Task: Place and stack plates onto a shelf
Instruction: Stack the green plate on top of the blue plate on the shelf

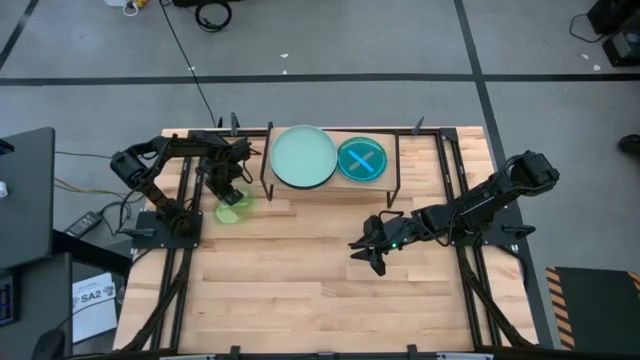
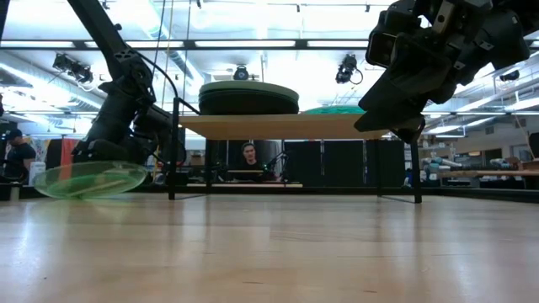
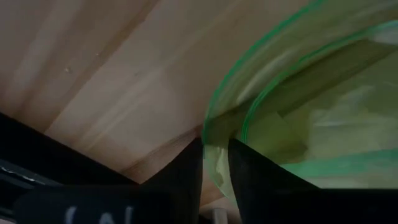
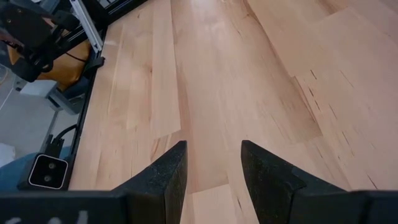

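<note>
The lime green plate (image 1: 234, 208) is translucent and sits left of the shelf (image 1: 393, 184), also seen low as the green plate (image 2: 91, 178). My left gripper (image 1: 230, 195) is still partly open around its rim. On the light-wood shelf top (image 2: 286, 126) rests a stack of dark plates with the pale mint plate (image 1: 304, 157) uppermost, and the blue plate (image 1: 361, 160) lies beside it. My right gripper (image 1: 375, 252) is open and empty over the bare table, in front of the shelf's right end. My left gripper has yet to pinch the lime green plate's rim (image 3: 214, 146) between its two fingers (image 3: 189, 171), which slant down at it from above. The plate extends away from the fingers, nearly level and slightly tilted, low over the tabletop (image 2: 91, 178). Whether its underside touches the table cannot be told.
The shelf stands on thin black legs (image 2: 173, 151) at the table's far middle. Black frame rails (image 1: 180, 290) run along both table sides. Bare wood (image 1: 300, 290) fills the near half. People (image 2: 249, 156) are in the room behind the table.
</note>
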Controlling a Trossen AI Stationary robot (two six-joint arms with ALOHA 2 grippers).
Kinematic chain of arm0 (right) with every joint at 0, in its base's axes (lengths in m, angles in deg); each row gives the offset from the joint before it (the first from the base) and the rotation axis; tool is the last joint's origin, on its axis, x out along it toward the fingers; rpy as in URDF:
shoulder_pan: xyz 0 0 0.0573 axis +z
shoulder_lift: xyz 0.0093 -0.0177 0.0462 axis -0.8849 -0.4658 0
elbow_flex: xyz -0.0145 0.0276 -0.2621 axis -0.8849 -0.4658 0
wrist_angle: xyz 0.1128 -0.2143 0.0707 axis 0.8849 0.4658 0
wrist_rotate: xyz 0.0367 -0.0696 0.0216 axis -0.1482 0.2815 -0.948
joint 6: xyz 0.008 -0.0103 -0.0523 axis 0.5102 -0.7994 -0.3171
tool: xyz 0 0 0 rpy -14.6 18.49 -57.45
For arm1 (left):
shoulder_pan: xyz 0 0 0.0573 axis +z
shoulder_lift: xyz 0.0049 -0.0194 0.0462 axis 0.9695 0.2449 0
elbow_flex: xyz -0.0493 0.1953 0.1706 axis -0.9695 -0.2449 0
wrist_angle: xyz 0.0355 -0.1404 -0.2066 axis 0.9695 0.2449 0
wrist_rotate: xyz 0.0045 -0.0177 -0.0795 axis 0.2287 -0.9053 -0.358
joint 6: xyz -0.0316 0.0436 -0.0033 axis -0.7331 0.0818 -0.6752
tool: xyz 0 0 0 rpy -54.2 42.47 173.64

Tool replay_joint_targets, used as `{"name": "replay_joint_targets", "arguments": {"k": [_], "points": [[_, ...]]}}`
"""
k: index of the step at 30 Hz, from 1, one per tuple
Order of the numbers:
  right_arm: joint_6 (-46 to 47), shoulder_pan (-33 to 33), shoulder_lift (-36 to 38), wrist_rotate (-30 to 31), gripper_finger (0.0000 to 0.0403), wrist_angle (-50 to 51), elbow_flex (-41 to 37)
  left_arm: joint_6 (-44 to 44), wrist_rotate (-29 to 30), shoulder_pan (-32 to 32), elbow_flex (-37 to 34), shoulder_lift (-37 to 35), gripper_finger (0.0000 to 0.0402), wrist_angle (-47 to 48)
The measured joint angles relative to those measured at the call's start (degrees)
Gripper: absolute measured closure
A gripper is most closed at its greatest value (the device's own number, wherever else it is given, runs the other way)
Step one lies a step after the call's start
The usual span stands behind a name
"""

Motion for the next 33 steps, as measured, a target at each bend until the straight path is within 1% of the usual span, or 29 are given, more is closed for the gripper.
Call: {"name": "replay_joint_targets", "arguments": {"k": [6, 15, 19, 22, 26, 33], "points": [[0.00, 0.00, 0.00, 0.00, 0.0245, 0.01, 0.00, 0.02, 0.20, 0.00, 0.00, 0.00, 0.0356, -0.04], [0.00, 0.00, 0.00, 0.00, 0.0245, 0.01, 0.00, 0.07, 0.38, 0.00, 0.00, 0.04, 0.0386, -0.02], [0.00, 0.00, 0.00, 0.00, 0.0245, 0.01, 0.00, 0.04, 0.38, 0.00, 0.28, 0.07, 0.0389, 0.52], [0.00, 0.00, 0.00, 0.02, 0.0245, 0.01, 0.00, -0.01, 1.12, -0.02, 1.36, 0.32, 0.0390, 3.13], [0.00, 0.00, 0.00, 0.02, 0.0245, 0.01, 0.00, -0.13, 1.54, 0.00, 3.40, 0.33, 0.0391, 5.12], [0.00, 0.01, 0.00, 0.02, 0.0245, 0.01, 0.00, -3.09, 1.74, -0.02, 7.26, 0.31, 0.0391, 9.61]]}}
